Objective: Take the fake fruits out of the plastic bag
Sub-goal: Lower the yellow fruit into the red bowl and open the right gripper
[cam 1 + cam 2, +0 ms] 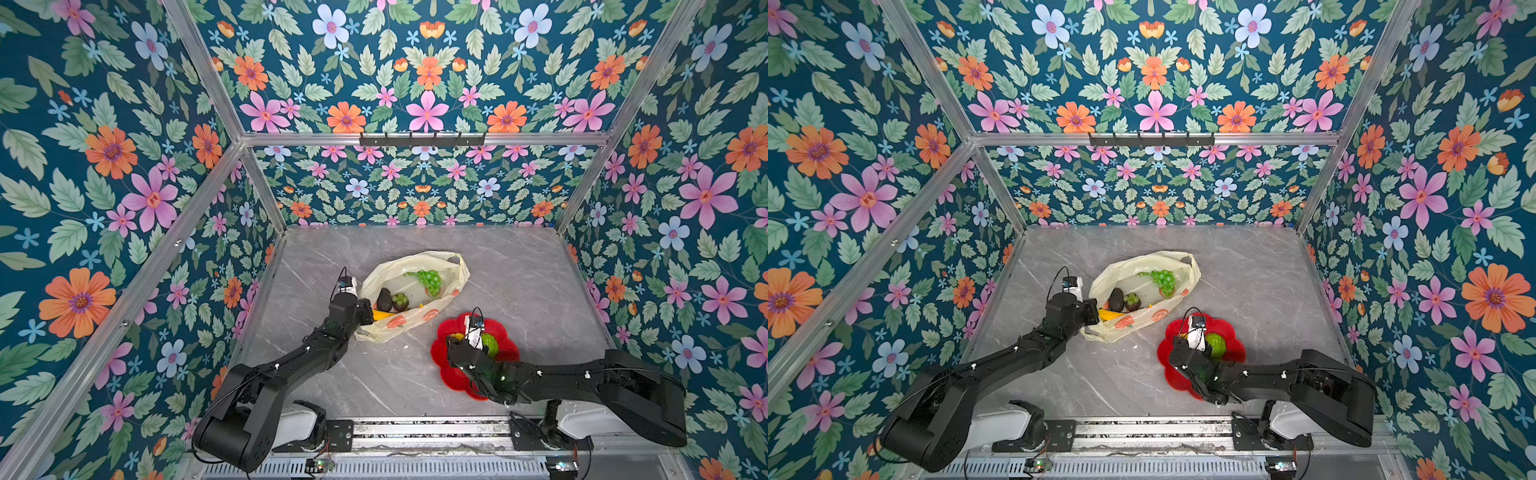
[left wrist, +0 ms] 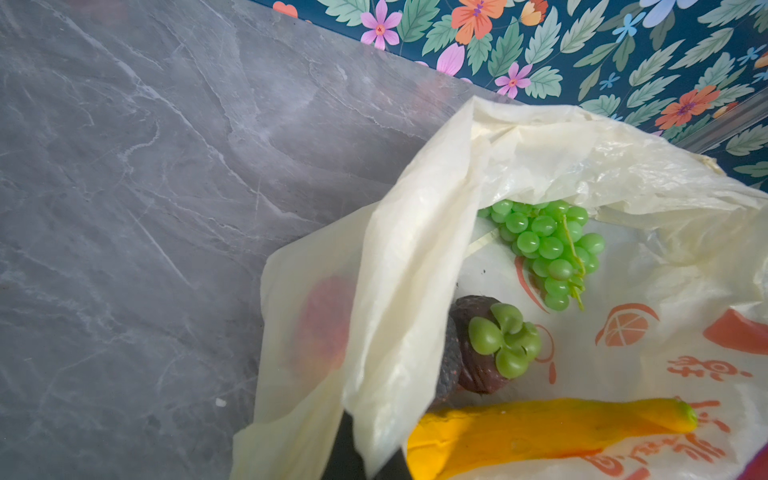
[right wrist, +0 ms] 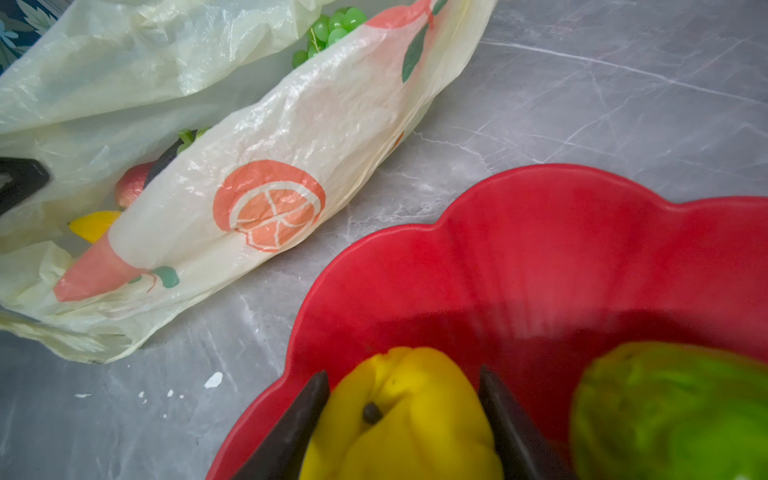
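Observation:
The pale-yellow plastic bag [image 1: 415, 264] [image 1: 1133, 266] [image 2: 415, 249] [image 3: 291, 124] lies open mid-table. Inside it are a green grape bunch [image 1: 428, 280] [image 2: 544, 245], a dark avocado [image 1: 384, 300] [image 1: 1116, 300], a dark fruit with a green top [image 1: 400, 302] [image 2: 498, 345] and a yellow banana [image 1: 380, 316] [image 2: 540, 428]. A red fruit [image 3: 131, 189] shows through the film. My left gripper [image 1: 368, 311] [image 2: 368, 461] is shut on the bag's near-left rim and holds it up. My right gripper [image 1: 463, 338] [image 3: 402, 376] is shut on the yellow lobed fruit low over the red plate.
The red flower-shaped plate [image 1: 498, 328] [image 1: 1229, 332] [image 3: 498, 249] sits right of the bag, with a green bumpy fruit [image 1: 489, 344] [image 1: 1216, 344] [image 3: 665, 415] in it. Grey marble table [image 1: 519, 274] stretches around, with floral walls on three sides. White crumbs [image 3: 214, 380] lie near the plate.

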You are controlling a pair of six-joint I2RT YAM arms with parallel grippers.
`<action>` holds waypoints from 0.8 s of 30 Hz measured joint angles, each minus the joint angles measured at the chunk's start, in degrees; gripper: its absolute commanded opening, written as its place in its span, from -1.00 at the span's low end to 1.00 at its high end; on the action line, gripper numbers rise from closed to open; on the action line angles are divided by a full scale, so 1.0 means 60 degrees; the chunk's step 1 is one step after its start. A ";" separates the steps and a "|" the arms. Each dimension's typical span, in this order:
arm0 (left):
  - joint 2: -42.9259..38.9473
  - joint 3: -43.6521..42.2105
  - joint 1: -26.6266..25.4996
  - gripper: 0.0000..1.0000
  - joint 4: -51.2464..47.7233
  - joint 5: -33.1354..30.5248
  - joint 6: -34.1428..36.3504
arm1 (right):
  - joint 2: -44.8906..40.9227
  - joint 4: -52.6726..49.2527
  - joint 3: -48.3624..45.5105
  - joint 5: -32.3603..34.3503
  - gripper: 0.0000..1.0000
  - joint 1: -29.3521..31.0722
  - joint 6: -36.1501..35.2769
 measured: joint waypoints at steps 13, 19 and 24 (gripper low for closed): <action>0.0015 0.0000 0.0000 -1.00 0.0000 0.0047 0.0033 | 0.0102 0.1395 -0.0816 0.0168 0.55 0.0004 0.0007; 0.0058 0.0000 0.0000 -1.00 0.0000 0.0076 0.0033 | -0.0335 0.1326 -0.0951 0.0251 0.56 0.0102 0.0076; 0.0157 0.0000 0.0000 -1.00 0.0007 0.0076 0.0033 | -0.0619 0.1045 -0.0951 0.0357 0.58 0.0127 0.0146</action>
